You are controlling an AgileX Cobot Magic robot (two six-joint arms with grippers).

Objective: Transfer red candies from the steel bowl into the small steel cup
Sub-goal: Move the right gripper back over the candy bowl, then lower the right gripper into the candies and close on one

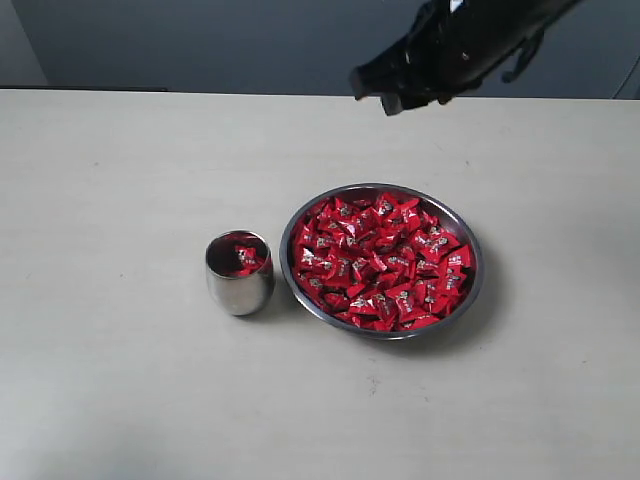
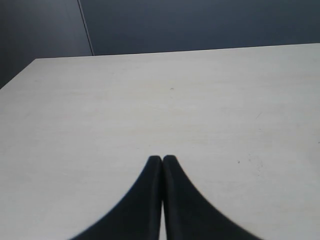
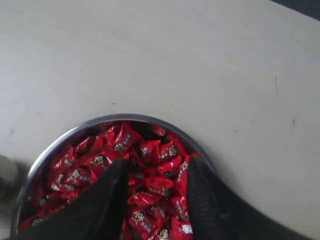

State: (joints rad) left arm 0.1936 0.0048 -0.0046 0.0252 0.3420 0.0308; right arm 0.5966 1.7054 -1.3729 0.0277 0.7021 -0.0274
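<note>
The steel bowl (image 1: 478, 285) sits right of centre on the table, heaped with red candies (image 1: 380, 262). Just left of it stands the small steel cup (image 1: 240, 290), upright, with a few red candies (image 1: 246, 258) inside. My right gripper (image 1: 373, 92) hangs in the air beyond the bowl's far side. In the right wrist view it (image 3: 157, 162) is open, with nothing between its fingers; the candies (image 3: 150, 150) and the bowl's rim (image 3: 125, 118) lie below it. My left gripper (image 2: 162, 159) is shut and empty over bare table, out of the exterior view.
The pale table (image 1: 120, 180) stretches wide to the left of the cup and in front of both vessels. A dark wall (image 1: 200, 40) runs behind its far edge. Nothing else stands on the tabletop in these views.
</note>
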